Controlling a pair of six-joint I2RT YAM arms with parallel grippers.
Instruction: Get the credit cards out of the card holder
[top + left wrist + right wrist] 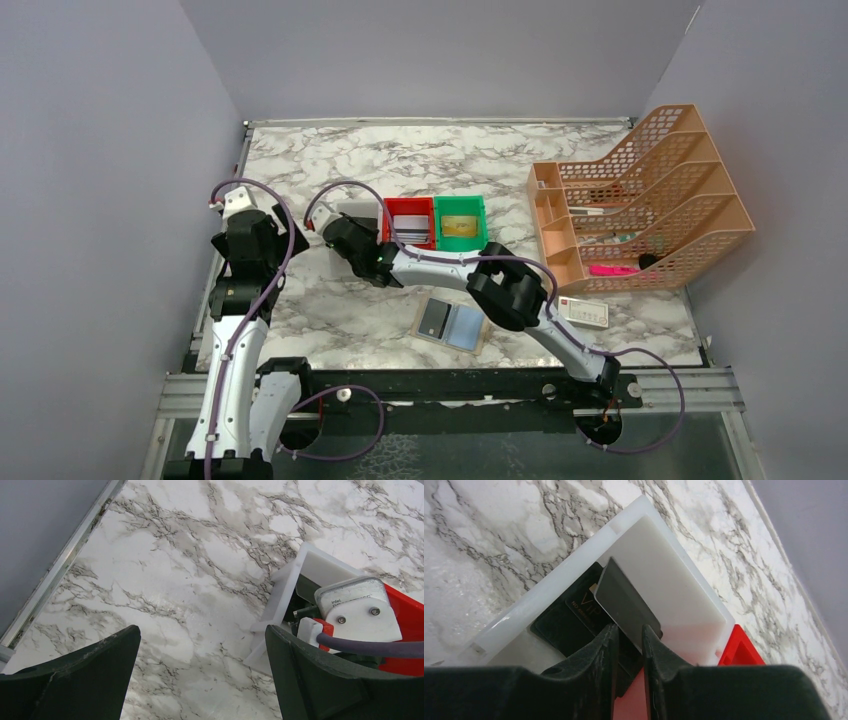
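The tan card holder (449,324) lies open on the marble, in front of the bins, with its bluish-grey sleeves up and a dark card in the left sleeve. My right gripper (347,235) reaches over the white bin (352,210). In the right wrist view it (629,630) is letting go of a dark grey credit card (624,602), tilted in the white bin (674,570). A black card marked VIP (566,620) lies in that bin. My left gripper (270,240) hovers left of the bins. Its jaws (202,632) stand wide open and empty over bare marble.
A red bin (410,222) holding a card and a green bin (461,222) holding a gold card stand right of the white bin. An orange mesh file rack (640,205) stands at the right. A white oblong box with a red mark (583,313) lies in front of it.
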